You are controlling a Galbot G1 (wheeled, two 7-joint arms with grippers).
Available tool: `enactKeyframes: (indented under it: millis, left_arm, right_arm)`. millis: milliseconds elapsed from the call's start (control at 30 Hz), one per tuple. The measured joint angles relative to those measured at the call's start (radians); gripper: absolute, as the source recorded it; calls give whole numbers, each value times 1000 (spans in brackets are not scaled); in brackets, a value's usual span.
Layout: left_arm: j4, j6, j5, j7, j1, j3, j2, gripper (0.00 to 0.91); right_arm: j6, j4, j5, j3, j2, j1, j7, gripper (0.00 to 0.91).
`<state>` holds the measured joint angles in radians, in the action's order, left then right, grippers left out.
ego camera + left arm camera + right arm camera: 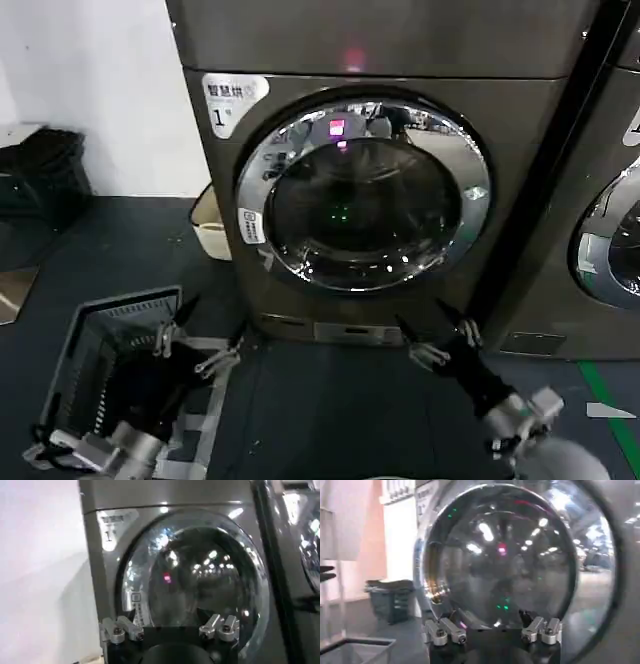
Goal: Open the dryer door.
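Black-fingered and spread wide, my left gripper (200, 335) hangs low at 7 o'clock in the head view, above a grey basket (100, 340) on the dark floor (330, 420). My right gripper (437, 330) sits at 5 o'clock, fingers likewise apart and pinching nothing, near the foot of the dryer (520, 180) but not touching it.

Task status: not started, in my judgement. The door (362, 195) sits flush in the dryer front at centre frame, chrome ring closed all round, a white sticker (251, 226) at its 8 o'clock rim. Neither gripper contacts the ring. Remaining: bring one gripper up to the rim, catch the edge, swing the door out. I cannot tell from these views where the handle recess lies.

Surroundings: a cream tub (210, 225) stands beside the dryer at 9 o'clock of the door. A second machine (610, 240) stands immediately at 3 o'clock; its own chrome door must not be mistaken for the target. The basket lies clear of the door front, though I cannot judge whether it clears the swing path.
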<state>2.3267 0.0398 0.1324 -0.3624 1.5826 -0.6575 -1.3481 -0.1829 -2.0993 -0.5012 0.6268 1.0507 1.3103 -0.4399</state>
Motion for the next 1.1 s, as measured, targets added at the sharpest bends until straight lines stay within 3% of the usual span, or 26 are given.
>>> enactKeyframes:
  millis: [167, 367, 667, 1100]
  left_arm:
    - [10, 46, 28, -5, 4, 8, -18, 907]
    - [38, 57, 37, -12, 21, 12, -26, 907]
    - [49, 81, 82, -17, 24, -6, -32, 907]
    - [45, 55, 16, -48, 37, -19, -49, 907]
  right_arm:
    - [-8, 60, -14, -124, -69, -140, -2, 907]
    - [-5, 166, -15, -305, -75, -345, -11, 907]
    - [-12, 346, 13, -487, 10, -564, -17, 907]
    - [-28, 529, 31, -663, 146, -800, -15, 907]
